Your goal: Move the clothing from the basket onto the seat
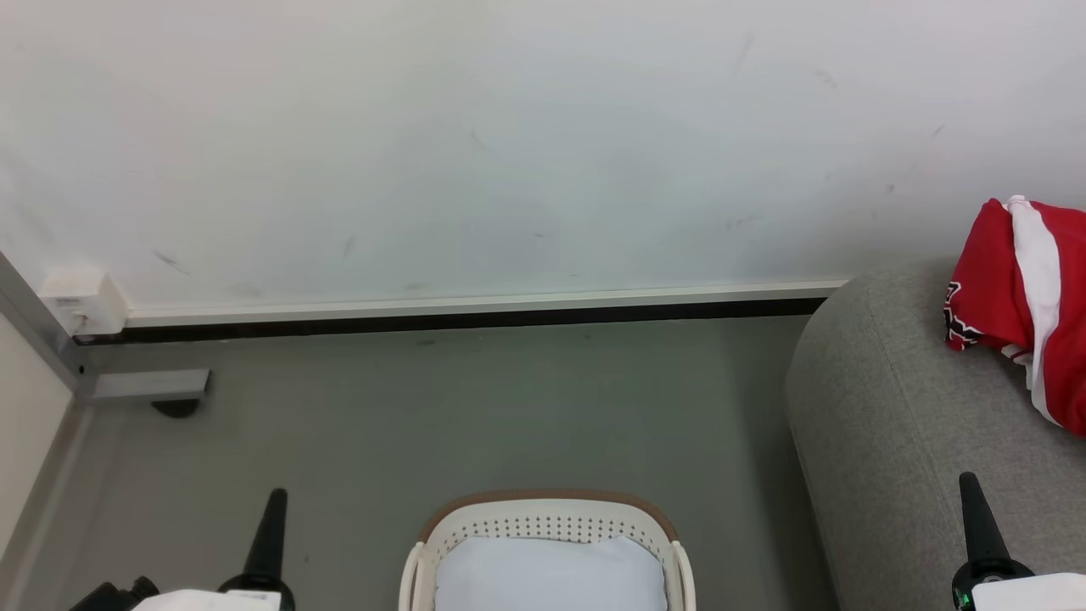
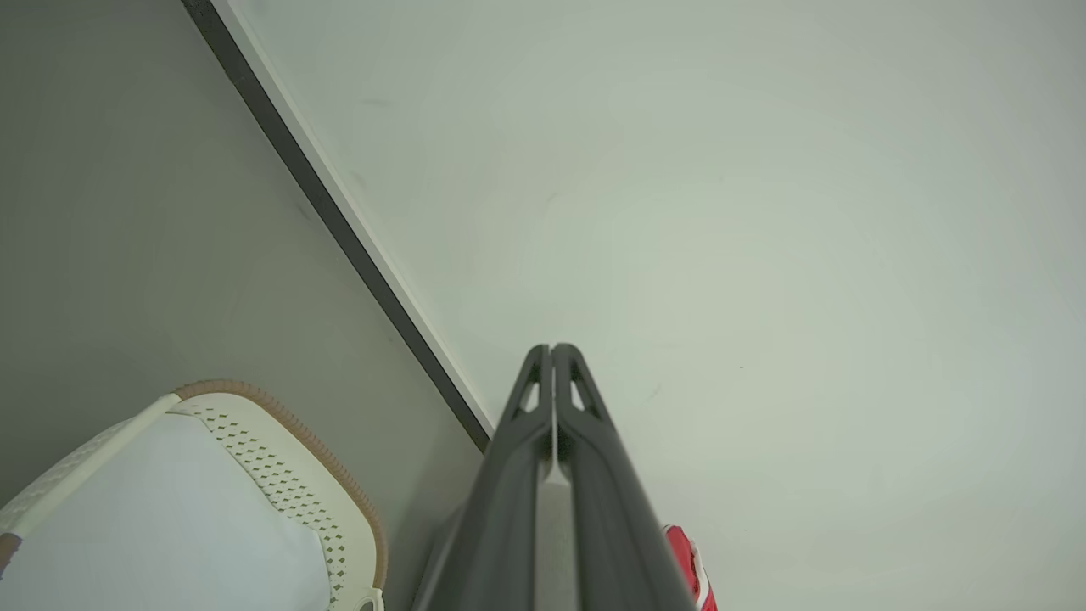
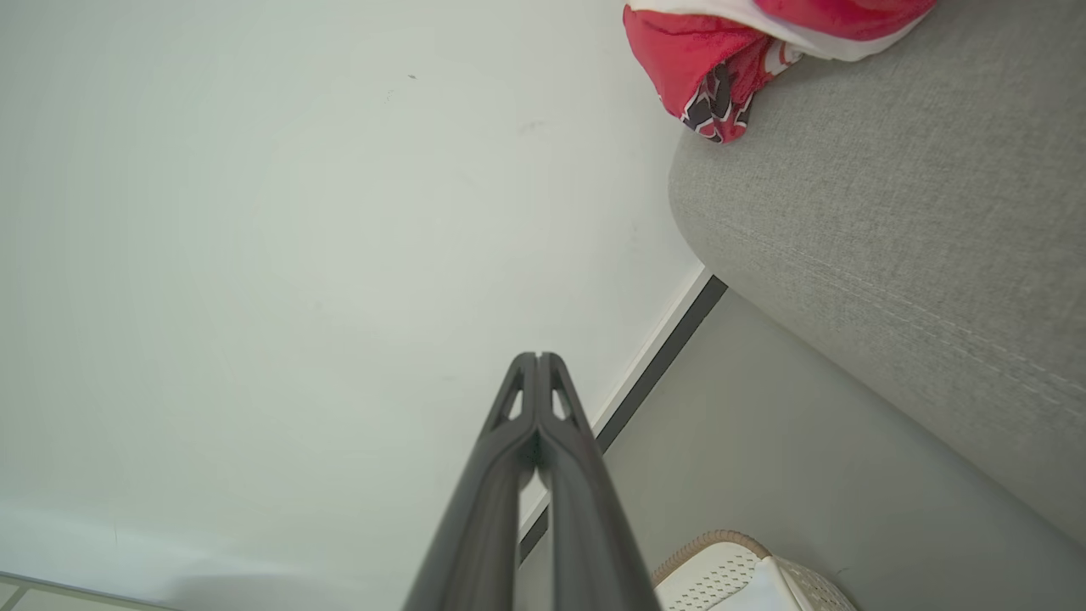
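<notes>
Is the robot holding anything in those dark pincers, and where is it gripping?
Nothing. The left gripper and right gripper are both shut and empty; the red clothing lies on the seat.

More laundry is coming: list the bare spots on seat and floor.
Free: the seat from its rounded end up to the clothing; the floor between basket and wall. Crowded: the basket, filled by a pale cloth.

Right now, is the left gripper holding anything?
No, the left gripper is shut, its fingers pressed together with nothing between them.
</notes>
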Available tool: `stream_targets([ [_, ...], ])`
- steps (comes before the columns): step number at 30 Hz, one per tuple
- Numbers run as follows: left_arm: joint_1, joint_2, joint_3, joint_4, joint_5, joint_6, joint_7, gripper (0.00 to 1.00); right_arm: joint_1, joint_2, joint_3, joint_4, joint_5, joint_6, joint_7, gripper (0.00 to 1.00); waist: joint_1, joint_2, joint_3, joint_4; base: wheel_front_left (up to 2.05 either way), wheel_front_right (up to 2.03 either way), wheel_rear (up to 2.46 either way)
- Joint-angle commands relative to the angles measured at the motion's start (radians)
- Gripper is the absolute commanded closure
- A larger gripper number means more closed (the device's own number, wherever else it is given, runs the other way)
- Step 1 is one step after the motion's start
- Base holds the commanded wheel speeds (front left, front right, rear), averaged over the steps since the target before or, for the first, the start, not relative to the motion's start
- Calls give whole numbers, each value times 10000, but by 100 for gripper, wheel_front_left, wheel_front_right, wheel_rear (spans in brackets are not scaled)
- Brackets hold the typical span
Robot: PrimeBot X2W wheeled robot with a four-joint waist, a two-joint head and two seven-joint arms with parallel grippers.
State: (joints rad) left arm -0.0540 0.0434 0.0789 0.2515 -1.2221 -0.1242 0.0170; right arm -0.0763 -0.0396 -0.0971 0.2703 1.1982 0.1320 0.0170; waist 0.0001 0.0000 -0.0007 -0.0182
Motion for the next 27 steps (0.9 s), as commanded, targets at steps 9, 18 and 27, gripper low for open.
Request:
stream_targets([
  [9,-278,85,130,-86,-1088,-64,262,100,-226,-120,-68,-140,1132,-17,252,100,-1,0,8,38,0,0,0],
  [18,-356,92,201,-84,-1818,-66,459,100,-270,-127,-99,-177,1930,-17,442,100,-1,0,15,72,0,0,0],
  [27,-440,97,267,-82,-2531,-70,637,100,-301,-133,-131,-221,2705,-19,649,100,-1,0,22,105,0,0,0],
])
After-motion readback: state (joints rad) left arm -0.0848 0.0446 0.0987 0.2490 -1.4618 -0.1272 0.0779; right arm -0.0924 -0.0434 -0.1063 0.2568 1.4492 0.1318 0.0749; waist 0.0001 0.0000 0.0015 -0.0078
